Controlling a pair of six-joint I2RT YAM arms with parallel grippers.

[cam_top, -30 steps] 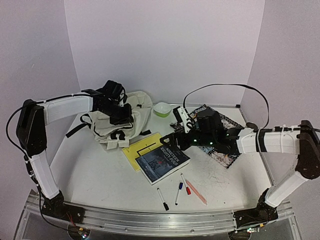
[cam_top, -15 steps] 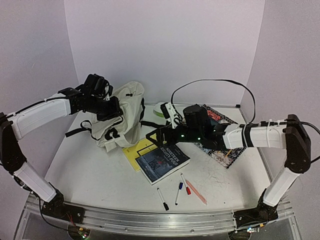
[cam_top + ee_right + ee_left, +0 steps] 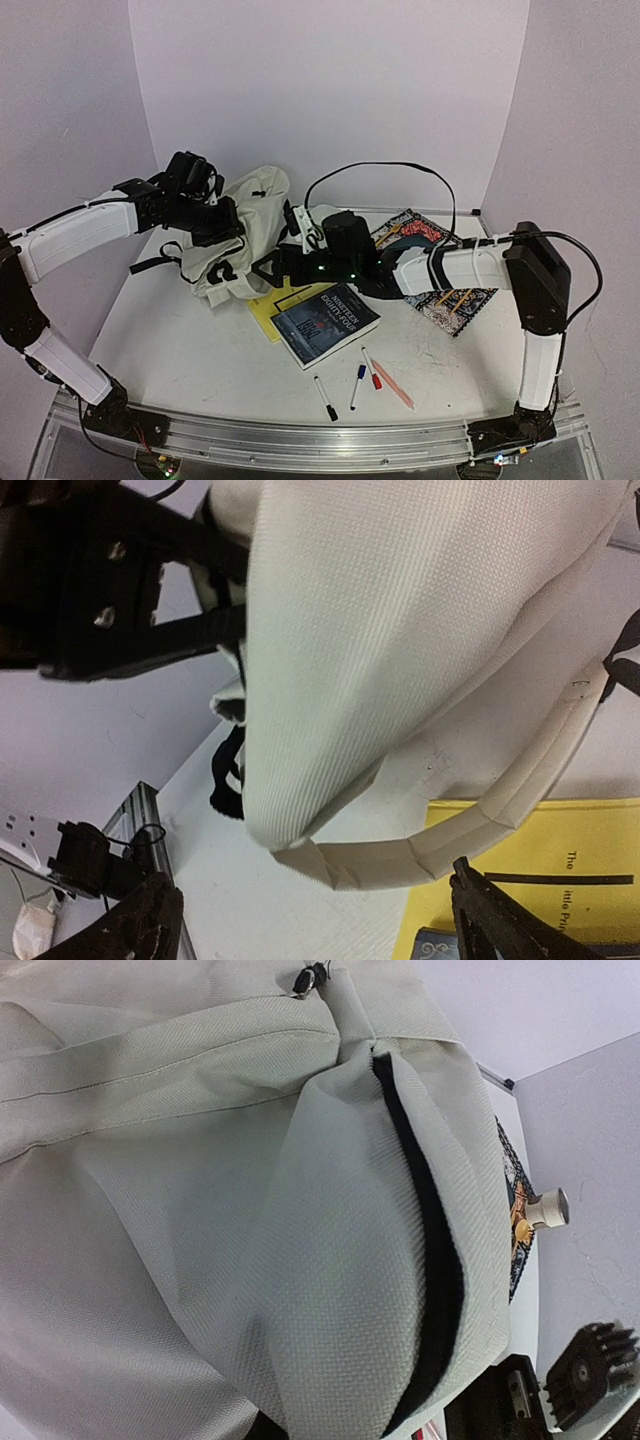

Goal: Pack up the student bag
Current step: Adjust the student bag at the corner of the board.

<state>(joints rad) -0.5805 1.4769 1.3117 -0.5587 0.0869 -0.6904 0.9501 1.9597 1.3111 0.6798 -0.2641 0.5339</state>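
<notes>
Cream fabric of the student bag bulges at ten o'clock on the table, held up by the left gripper, whose jaws are pressed together on the cloth at the bag's nine o'clock. The right gripper is spread wide at the bag's five o'clock, above a padded strap and a yellow book.
</notes>
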